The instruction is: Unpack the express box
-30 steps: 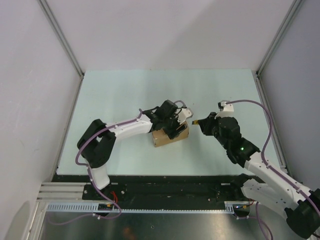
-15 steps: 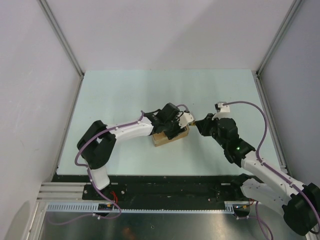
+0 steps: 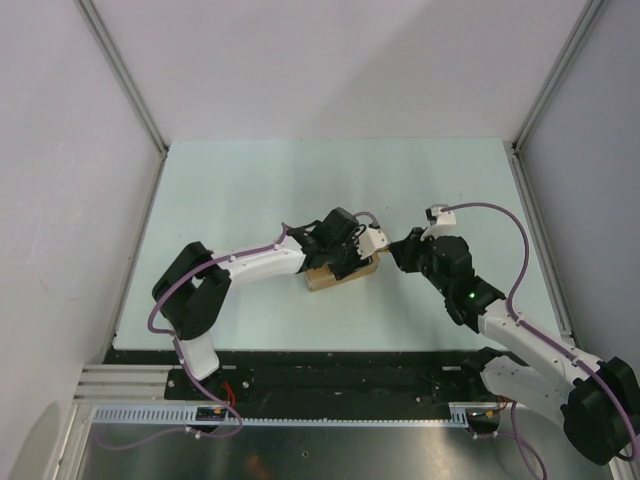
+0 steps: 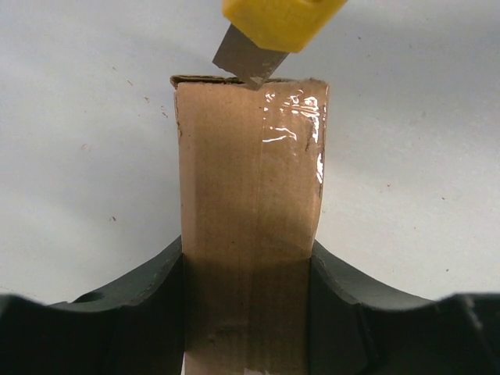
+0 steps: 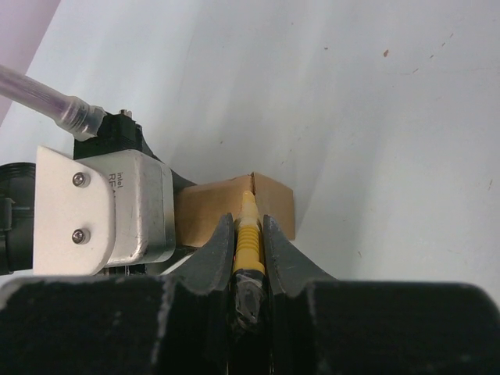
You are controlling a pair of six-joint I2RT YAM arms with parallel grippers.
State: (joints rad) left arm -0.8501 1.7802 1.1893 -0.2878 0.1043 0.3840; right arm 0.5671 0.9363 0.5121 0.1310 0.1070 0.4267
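So the express box (image 4: 248,203) sits lengthwise between the left gripper (image 4: 248,269)'s two black fingers (image 4: 152,293), both pressed flush against its cardboard sides. Shiny clear tape (image 4: 293,125) runs along the top, nearer the right-hand finger. Out past the fingertips, a yellow utility knife (image 4: 277,17) has its grey blade (image 4: 242,61) touching the box's far edge.

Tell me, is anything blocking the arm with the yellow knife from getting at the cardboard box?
Nothing visible does. The right gripper holds the utility knife, whose blade is at the express box's taped end edge, with no object between. The left gripper clamps the box's sides, clear of the blade.
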